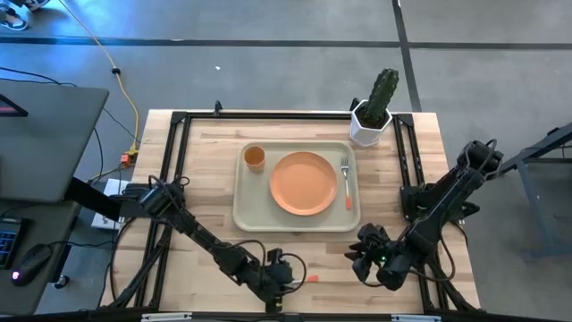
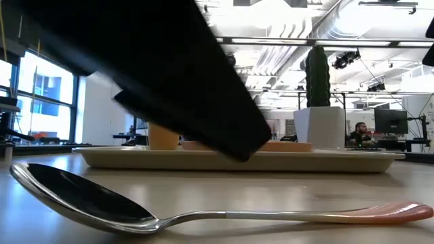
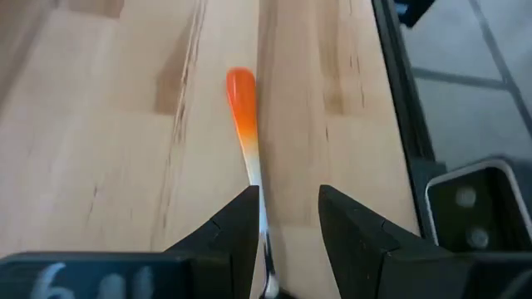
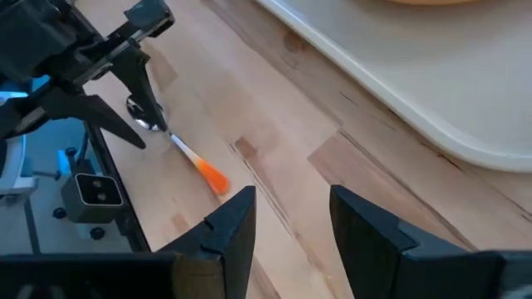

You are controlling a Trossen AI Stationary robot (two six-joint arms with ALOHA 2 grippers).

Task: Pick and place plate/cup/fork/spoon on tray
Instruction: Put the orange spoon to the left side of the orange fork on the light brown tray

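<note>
The spoon (image 2: 203, 210) lies flat on the wooden table near its front edge, with its orange handle end (image 3: 241, 91) pointing toward the table's right. My left gripper (image 1: 284, 268) is open just above the spoon. Its fingers stand on either side of the slim stem (image 3: 259, 195), and the bowl is hidden under the gripper in its wrist view. My right gripper (image 1: 360, 255) is open and empty, above the table near the tray's near right corner. The beige tray (image 1: 246, 210) holds the orange plate (image 1: 303, 182), the cup (image 1: 254, 157) and the fork (image 1: 346, 179).
A white pot with a green cactus (image 1: 371, 121) stands at the table's far right, beside the tray's far corner. Black frame rails (image 1: 174, 161) run along the table's sides. The tray's rim (image 4: 399, 75) lies just beyond my right gripper.
</note>
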